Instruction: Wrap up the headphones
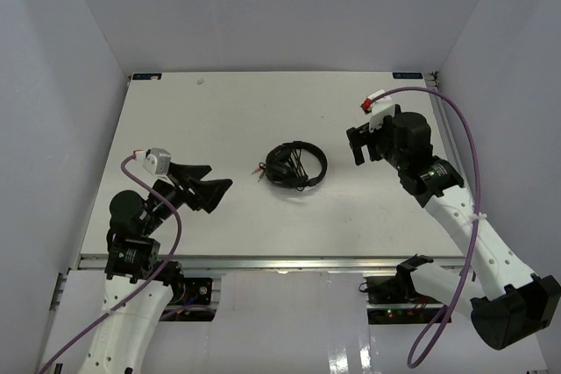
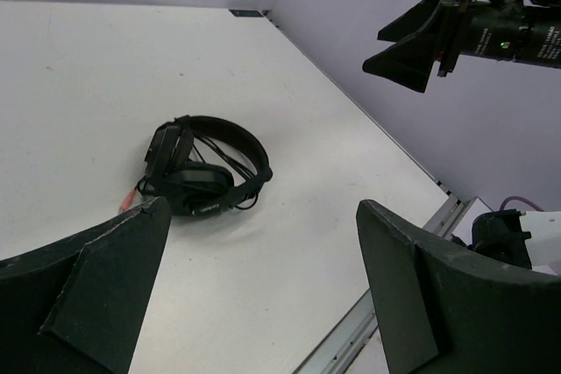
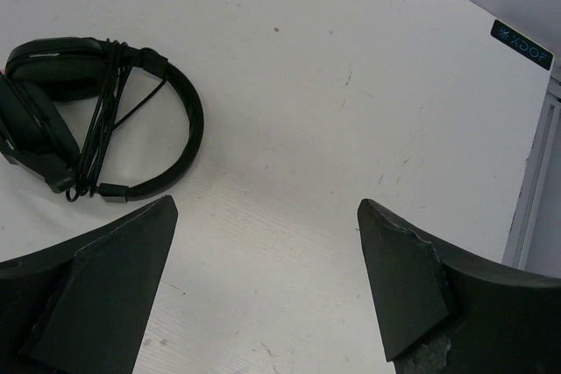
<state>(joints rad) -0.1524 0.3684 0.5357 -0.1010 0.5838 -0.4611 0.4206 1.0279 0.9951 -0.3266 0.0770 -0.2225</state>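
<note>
Black headphones lie flat at the middle of the white table, with the thin cord bunched across the headband and earcups. In the left wrist view the headphones lie ahead and to the left, and a small reddish plug pokes out beside them. My left gripper hovers to their left, open and empty. My right gripper hangs to their right, also open and empty. From the right wrist, the headphones are at the upper left, apart from the fingers.
Pale purple walls close in the table on the left, back and right. A metal rail runs along the near edge. A thick purple cable loops over the right arm and another over the left.
</note>
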